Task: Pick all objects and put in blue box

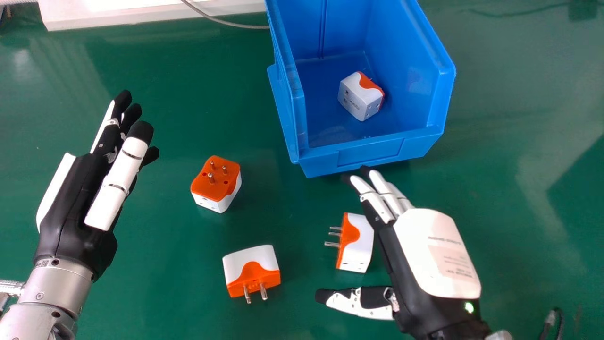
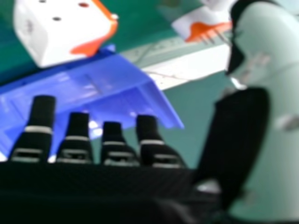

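Note:
My left hand [image 1: 75,203] is at the left of the head view, fingers straight and empty. My right hand [image 1: 436,252] is at the lower right, its fingers extended beside the right adapter [image 1: 361,243], between it and the thumb nothing is held. Two more orange and white adapters lie on the table, one [image 1: 217,182] at centre left with pins up, another [image 1: 251,269] nearer the front. Inside the blue box [image 1: 373,148] rests one adapter [image 1: 361,97]. In the right hand view, my right hand [image 2: 117,149] is open near an adapter [image 2: 60,32], with the blue box [image 2: 93,84] beyond.
The green table [image 1: 165,293] carries everything. A white object [image 1: 141,14] stands at the back left with a grey cable [image 1: 226,22] beside it. A dark cable end [image 1: 549,321] lies at the front right.

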`<control>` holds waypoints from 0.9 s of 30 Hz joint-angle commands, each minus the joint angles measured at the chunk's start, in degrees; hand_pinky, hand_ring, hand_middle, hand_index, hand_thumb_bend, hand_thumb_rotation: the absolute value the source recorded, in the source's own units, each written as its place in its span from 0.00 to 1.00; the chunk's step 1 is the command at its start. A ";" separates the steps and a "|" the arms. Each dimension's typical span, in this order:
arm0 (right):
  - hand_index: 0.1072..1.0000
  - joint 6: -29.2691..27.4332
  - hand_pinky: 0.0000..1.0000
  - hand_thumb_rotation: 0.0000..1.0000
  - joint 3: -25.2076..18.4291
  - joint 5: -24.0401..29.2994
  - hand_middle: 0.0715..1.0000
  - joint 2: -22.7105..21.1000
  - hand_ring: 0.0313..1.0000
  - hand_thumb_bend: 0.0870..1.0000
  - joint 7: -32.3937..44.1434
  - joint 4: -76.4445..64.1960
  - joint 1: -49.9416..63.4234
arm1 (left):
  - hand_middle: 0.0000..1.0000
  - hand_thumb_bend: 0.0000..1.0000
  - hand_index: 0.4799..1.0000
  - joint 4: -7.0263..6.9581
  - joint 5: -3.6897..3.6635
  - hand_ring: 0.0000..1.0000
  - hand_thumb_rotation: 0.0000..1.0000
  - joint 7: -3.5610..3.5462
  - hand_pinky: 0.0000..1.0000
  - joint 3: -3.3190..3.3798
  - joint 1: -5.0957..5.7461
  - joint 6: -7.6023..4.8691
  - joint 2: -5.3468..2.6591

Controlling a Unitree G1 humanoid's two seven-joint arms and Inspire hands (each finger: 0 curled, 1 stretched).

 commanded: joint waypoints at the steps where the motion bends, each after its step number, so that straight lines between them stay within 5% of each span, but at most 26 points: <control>1: 0.86 0.10 0.76 0.21 -0.54 0.78 0.93 0.48 0.90 0.51 0.67 0.63 -1.43 | 1.00 0.56 1.00 0.10 -0.29 0.97 0.81 -0.10 0.91 0.43 -0.88 -0.75 0.56; 27: 0.84 0.40 0.74 0.09 -5.62 10.41 0.90 -3.14 0.86 0.46 13.33 6.65 -12.36 | 1.00 0.56 1.00 -0.87 -0.84 0.96 0.80 -0.44 0.91 1.36 -0.79 0.49 1.56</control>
